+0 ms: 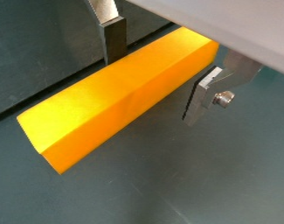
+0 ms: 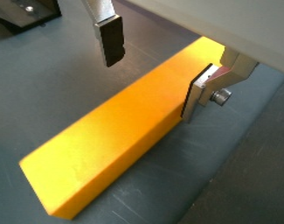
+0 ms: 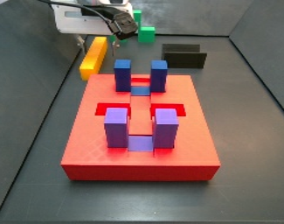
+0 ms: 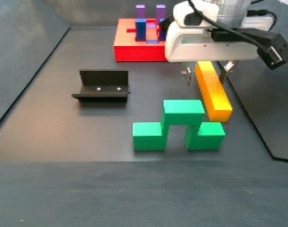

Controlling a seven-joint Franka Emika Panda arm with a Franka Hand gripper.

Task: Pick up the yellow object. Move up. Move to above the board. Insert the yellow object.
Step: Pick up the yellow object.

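The hand sits low over the far end of the yellow object, its two flat silver fingers spread to either side of the bar. In both wrist views one dark-padded finger lies against the bar's flank, while the other finger stands off the opposite side with a gap showing, so nothing is pinched. In a side view the hand and its white wrist housing cover that end of the bar.

The yellow object is a long, plain rectangular block, bright yellow on top and orange on its sides, smooth and sharp-edged. It lies flat on the surface, a dark grey matte sheet boxed in by low dark walls.

Beside the bar's near end sit the green blocks, a stepped cluster of glossy cubes, close to it or touching. The fixture, a dark L-shaped bracket on its base plate, stands well apart from them.

The board is a thick red square slab carrying upright blue and purple posts around recessed slots. It lies just beside the bar.
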